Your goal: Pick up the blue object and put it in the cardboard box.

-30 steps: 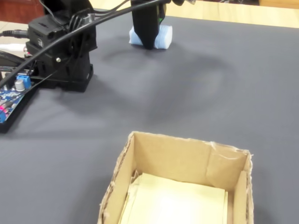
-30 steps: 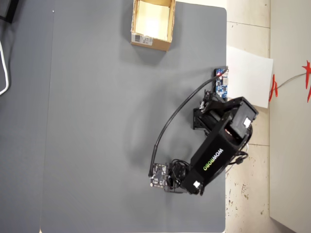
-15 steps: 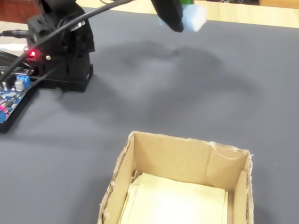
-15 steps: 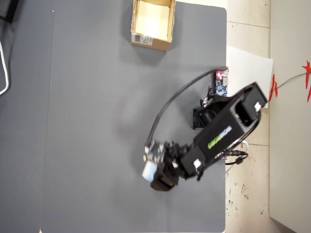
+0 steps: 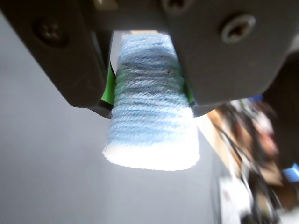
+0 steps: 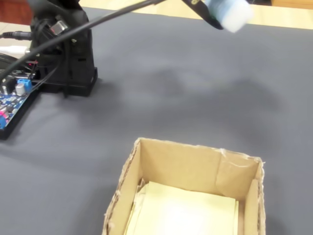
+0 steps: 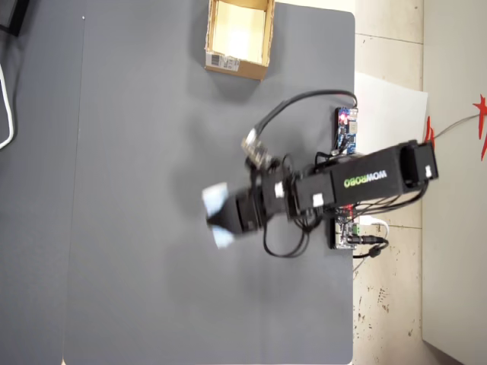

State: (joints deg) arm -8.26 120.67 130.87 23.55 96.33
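Note:
My gripper (image 5: 152, 105) is shut on the blue object (image 5: 149, 88), a pale blue ribbed block pinched between the two dark jaws with green pads. In the fixed view the blue object (image 6: 231, 13) hangs high above the dark mat at the top right, in the gripper (image 6: 219, 15). From overhead the gripper (image 7: 221, 219) is over the middle of the mat, and the block's pale ends (image 7: 215, 199) stick out on either side of it. The cardboard box (image 6: 190, 149) stands open at the front of the fixed view, with a yellowish inside. Overhead, the cardboard box (image 7: 236, 67) sits at the mat's top edge, well away from the gripper.
The arm's black base (image 6: 68, 54) and a blue circuit board (image 6: 12, 100) stand at the left of the fixed view, with cables running over them. Overhead, the boards (image 7: 348, 129) lie by the mat's right edge. Blurred clutter fills the wrist view's right side.

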